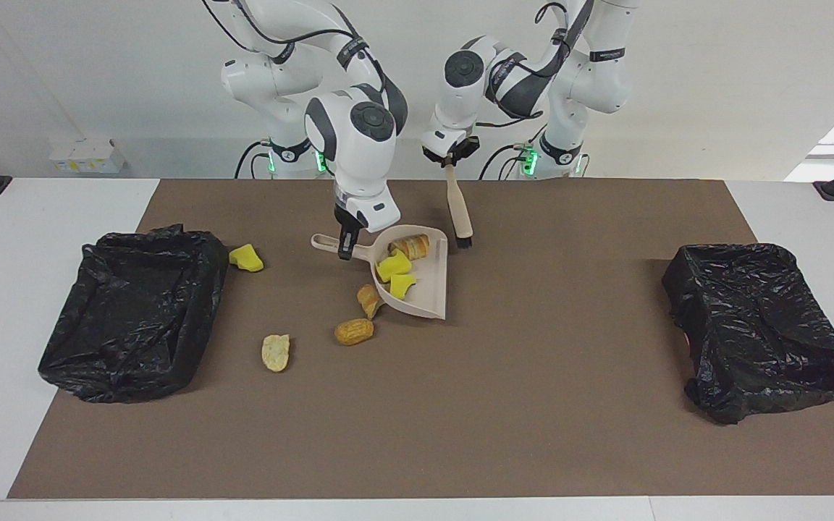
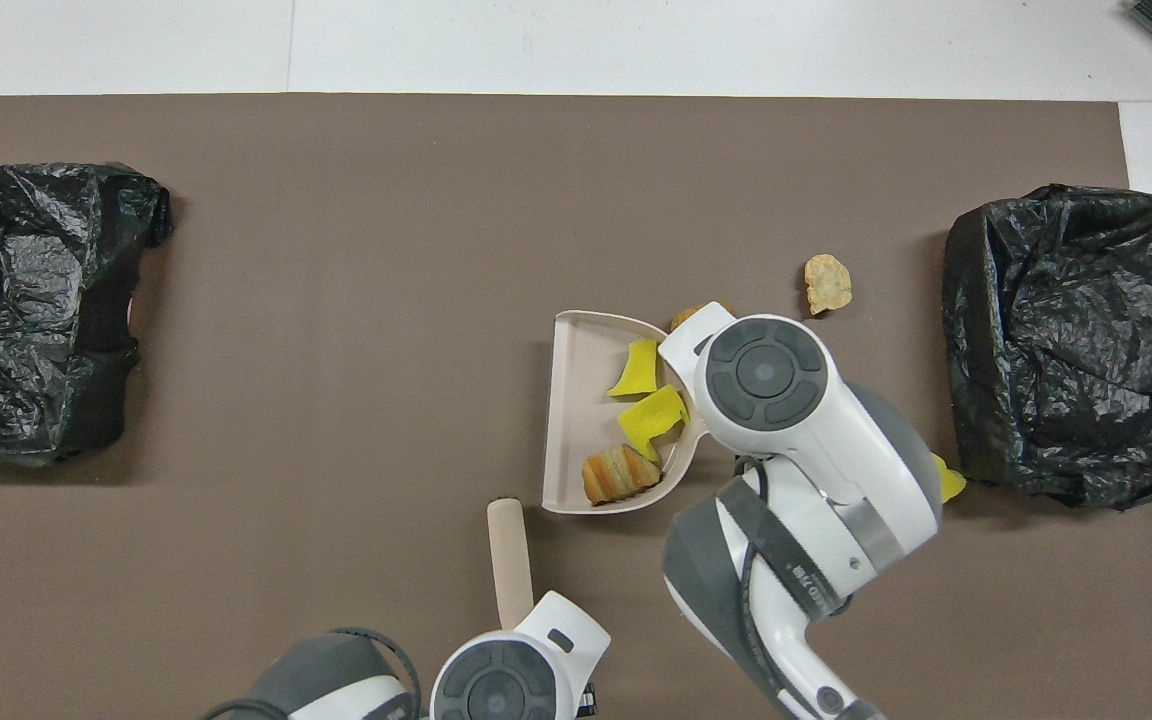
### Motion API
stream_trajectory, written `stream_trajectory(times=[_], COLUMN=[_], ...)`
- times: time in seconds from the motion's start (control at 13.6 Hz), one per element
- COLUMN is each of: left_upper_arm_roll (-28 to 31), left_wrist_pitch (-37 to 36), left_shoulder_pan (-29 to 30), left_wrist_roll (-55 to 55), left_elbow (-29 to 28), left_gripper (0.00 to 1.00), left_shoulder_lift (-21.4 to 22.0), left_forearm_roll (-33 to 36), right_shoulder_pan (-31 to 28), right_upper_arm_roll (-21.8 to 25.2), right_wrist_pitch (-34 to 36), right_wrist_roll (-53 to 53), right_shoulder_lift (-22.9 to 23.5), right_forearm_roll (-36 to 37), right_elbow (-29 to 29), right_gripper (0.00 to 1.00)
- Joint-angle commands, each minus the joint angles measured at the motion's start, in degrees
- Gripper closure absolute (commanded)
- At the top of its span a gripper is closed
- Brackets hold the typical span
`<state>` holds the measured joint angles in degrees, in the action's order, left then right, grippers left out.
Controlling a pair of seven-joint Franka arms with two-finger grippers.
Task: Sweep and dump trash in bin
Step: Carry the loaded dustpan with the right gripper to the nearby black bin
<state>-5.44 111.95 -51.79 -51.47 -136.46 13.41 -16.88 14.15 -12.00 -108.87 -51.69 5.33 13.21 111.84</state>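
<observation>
R gripper (image 1: 345, 250) was clamped on the dustpan (image 1: 428, 289) handle, holding the pan off the mat (image 1: 460, 405), tilted, over the middle of the mat toward the R arm's end. In the pan: 2 yellow sponge chunks (image 1: 394, 265) and a bread lump (image 1: 412, 246), the bread nearest the robots.

L gripper (image 1: 449, 161) was shut on the brush (image 1: 458, 213) handle, brush hanging bristles-down, clear of the mat, close to the robots and just beside the pan's open front edge.

Trash still on the mat, all toward the R arm's end: a striped bread piece (image 1: 368, 299) just beside the pan's side wall, partly under it; a golden-brown roll (image 1: 354, 331) a bit farther from the robots; a pale lump (image 1: 276, 352) farther out again, between roll and bin. A 3rd sponge chunk (image 1: 245, 257) lay just beside the R-end bin (image 1: 135, 311), at the corner nearest the robots.

Both bins were lined w/ black bags; the L-end bin (image 1: 757, 329) sat well apart from all the trash.

In the overhead view the R arm covered most of the roll and the sponge by the bin.
</observation>
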Motion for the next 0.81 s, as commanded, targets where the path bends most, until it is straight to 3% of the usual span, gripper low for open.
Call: stream_trajectory(times=[0.0, 0.29, 0.74], left_upper_arm_roll=[0.3, 0.3, 0.3], left_wrist_pitch=[5.2, 13.3, 15.8], left_shoulder_pan=[-5.0, -9.6, -9.6], left_wrist_roll=[-2.1, -8.3, -8.5], left_elbow=[-6.4, -9.6, -9.7], left_gripper=[1.0, 1.0, 1.0], left_shoulder_lift=[4.8, 3.6, 0.8], left_forearm_roll=[1.1, 0.8, -0.3], right_shoulder_pan=[-3.6, -10.3, -25.9], right_upper_arm_roll=[-0.5, -0.1, 0.2], right_wrist_pitch=[5.0, 9.9, 11.0], right_wrist_roll=[-6.7, -18.0, -41.8], right_shoulder_lift=[-0.5, -0.8, -0.6], right_forearm_roll=[-1.8, -3.0, -3.1], right_elbow=[-4.3, -9.6, -13.3], right_gripper=[1.0, 1.0, 1.0])
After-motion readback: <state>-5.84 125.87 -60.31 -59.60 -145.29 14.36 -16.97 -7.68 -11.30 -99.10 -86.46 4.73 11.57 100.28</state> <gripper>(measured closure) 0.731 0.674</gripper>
